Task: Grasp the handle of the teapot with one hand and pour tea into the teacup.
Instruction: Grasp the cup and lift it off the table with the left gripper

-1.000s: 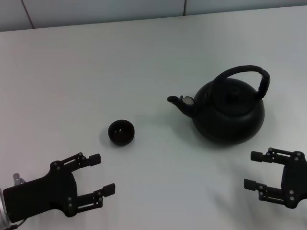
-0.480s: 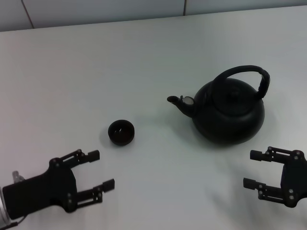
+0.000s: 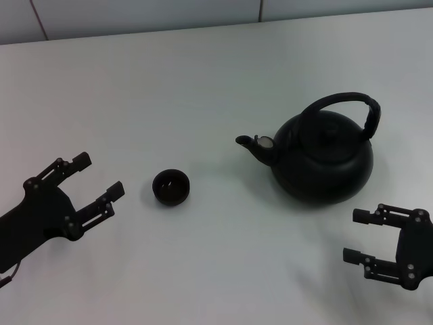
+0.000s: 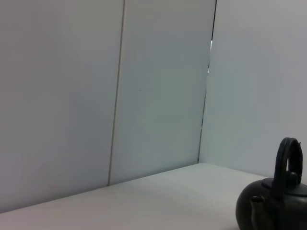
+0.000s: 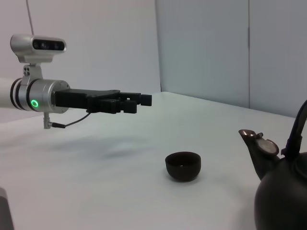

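Note:
The glossy black teapot (image 3: 325, 162) stands right of the table's middle, with its spout (image 3: 249, 143) toward the small black teacup (image 3: 170, 187). Its arched handle (image 3: 346, 100) stands upright over the lid. My left gripper (image 3: 101, 174) is open and empty, hovering just left of the teacup. My right gripper (image 3: 353, 236) is open and empty, near the front edge in front of the teapot. The right wrist view shows the teacup (image 5: 183, 165), the teapot (image 5: 283, 196) and the left gripper (image 5: 140, 100). The left wrist view shows the teapot (image 4: 276, 213) and its handle (image 4: 286, 155). No tea is visible.
The white table (image 3: 203, 81) ends at a pale panelled wall (image 3: 135, 13) at the back. Nothing else stands on it.
My left gripper has moved from the front edge farther back and to the left, and now sits beside the teacup. The right gripper, teapot and teacup have not moved.

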Robot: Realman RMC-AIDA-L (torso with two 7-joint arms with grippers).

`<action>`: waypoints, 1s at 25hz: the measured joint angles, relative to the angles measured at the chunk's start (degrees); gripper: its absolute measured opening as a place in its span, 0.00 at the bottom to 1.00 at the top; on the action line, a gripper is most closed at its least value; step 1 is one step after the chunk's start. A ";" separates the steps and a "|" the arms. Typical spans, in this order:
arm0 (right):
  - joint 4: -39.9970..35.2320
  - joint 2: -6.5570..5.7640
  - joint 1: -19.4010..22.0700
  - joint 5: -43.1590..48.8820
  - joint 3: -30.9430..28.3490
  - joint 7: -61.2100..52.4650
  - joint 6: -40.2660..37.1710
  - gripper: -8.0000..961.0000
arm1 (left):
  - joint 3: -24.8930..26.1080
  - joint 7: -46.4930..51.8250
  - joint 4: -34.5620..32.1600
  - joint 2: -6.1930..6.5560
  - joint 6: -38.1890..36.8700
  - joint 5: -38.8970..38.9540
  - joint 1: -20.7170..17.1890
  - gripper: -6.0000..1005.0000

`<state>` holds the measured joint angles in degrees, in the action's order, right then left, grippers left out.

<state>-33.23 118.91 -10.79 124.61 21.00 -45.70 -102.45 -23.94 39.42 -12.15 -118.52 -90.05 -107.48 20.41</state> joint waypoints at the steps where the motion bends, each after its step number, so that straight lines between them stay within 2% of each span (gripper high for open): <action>1: 0.00 0.00 -0.07 0.00 0.00 0.00 -0.01 0.70 | -0.08 -0.06 0.04 0.00 -0.03 -0.01 -0.01 0.81; 9: -0.14 -0.08 -0.55 0.00 0.00 -0.04 0.07 0.70 | -1.50 -1.06 0.12 0.04 -0.09 -1.18 0.27 0.81; 17: -0.65 -0.09 -0.64 0.00 0.00 -0.33 -0.01 0.70 | -7.07 -6.01 0.32 -0.18 9.28 -1.36 0.52 0.81; 25: -0.64 -0.09 -0.64 0.00 -0.09 -0.39 0.00 0.70 | -7.51 -6.22 1.39 -0.25 9.87 -1.31 1.66 0.81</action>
<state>-33.87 118.82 -11.42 124.61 20.92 -46.09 -102.45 -31.45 33.20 -10.76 -118.77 -80.18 -108.79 22.07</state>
